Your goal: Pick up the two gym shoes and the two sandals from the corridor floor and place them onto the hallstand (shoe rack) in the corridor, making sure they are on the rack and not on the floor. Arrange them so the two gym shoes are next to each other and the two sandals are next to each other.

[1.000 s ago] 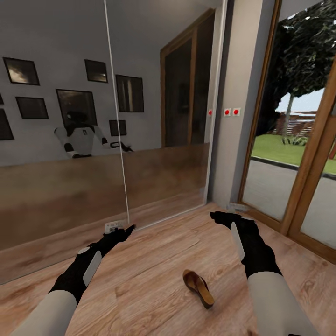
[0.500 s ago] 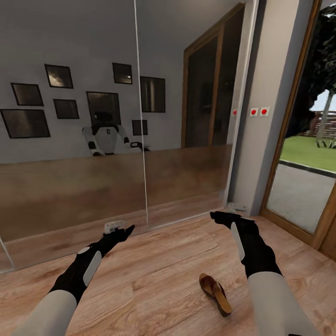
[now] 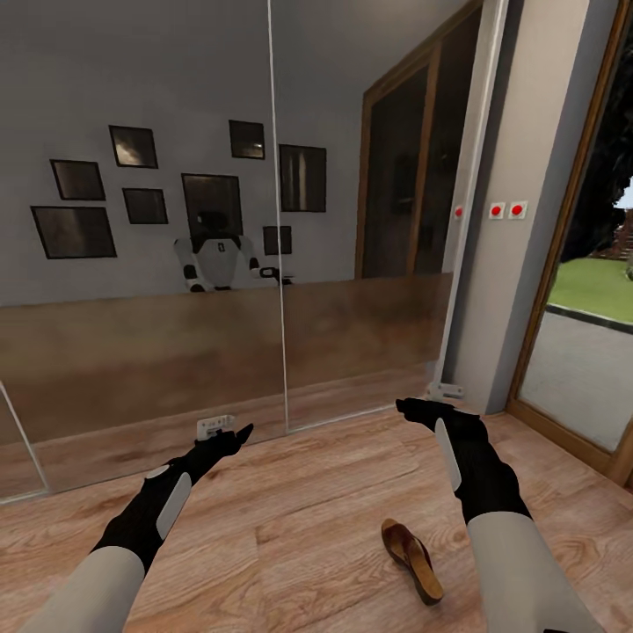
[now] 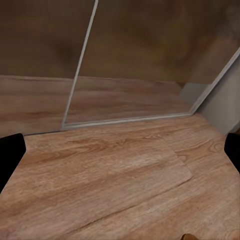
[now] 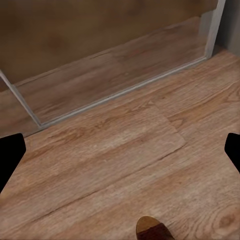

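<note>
Sandal (image 3: 411, 559), one brown slip-on, lies on the corridor floor (image 3: 290, 527) just inside my right forearm, well short of the mirrored wardrobe doors (image 3: 220, 264). My left claw (image 3: 236, 432) and right claw (image 3: 411, 408) both hover above the planks, apparently spread wide and holding nothing, though their fingertips are hard to read.

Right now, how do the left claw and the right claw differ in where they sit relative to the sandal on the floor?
The right claw hangs over the floor nearly straight beyond the sandal; the left claw hangs well off to its left, close to the mirrored door's rail. The right forearm runs alongside the sandal, the left forearm far from it. Both are empty, above the wood floor, fingers spread in their wrist views.
</note>
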Motion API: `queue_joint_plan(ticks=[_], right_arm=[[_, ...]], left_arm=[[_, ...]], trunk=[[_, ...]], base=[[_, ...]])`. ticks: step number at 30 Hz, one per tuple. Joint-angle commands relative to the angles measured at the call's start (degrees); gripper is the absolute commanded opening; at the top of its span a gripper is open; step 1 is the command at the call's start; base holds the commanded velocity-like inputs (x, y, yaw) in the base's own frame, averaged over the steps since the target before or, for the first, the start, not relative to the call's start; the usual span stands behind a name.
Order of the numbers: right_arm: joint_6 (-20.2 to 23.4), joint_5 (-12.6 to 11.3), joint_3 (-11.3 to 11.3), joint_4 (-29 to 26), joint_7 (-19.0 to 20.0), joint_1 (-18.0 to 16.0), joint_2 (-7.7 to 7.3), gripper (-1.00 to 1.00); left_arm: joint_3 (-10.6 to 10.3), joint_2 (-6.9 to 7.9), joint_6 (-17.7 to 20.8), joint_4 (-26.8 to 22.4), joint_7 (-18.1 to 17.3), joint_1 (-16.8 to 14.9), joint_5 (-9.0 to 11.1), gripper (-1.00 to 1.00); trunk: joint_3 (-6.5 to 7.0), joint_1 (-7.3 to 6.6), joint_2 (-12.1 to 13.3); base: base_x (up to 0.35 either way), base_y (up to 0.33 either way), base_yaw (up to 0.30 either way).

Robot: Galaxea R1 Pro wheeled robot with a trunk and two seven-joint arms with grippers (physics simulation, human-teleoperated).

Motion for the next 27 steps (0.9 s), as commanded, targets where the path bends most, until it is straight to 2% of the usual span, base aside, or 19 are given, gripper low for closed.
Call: queue_joint_plan(ticks=[1, 10, 19, 27], right_arm=[[0.29, 0.27, -0.12, -0.07, 0.08, -0.04, 0.07, 1.00], [0.20, 0.27, -0.20, 0.83, 0.19, -0.04, 0.00, 1.00], [0.28, 0.33, -0.04, 1.15, 0.00, -0.04, 0.01, 1.00], [0.29, 0.34, -0.08, 1.16, -0.01, -0.03, 0.02, 1.00]], left_arm=[[0.16, -0.02, 0.59, -0.06, -0.32, -0.02, 0.60, 1.00], [0.16, -0.02, 0.57, -0.03, -0.32, -0.02, 0.59, 1.00], [0.16, -0.02, 0.59, -0.01, -0.32, -0.02, 0.60, 1.00], [0.16, -0.02, 0.59, -0.01, -0.32, -0.02, 0.60, 1.00]], trunk=[[-0.06, -0.01, -0.03], [-0.06, -0.01, -0.03], [-0.07, -0.01, -0.03], [-0.23, -0.01, -0.03]], base=[[0.000, -0.006, 0.004], [0.000, -0.128, 0.000], [0.000, -0.025, 0.006], [0.000, -0.001, 0.199]])
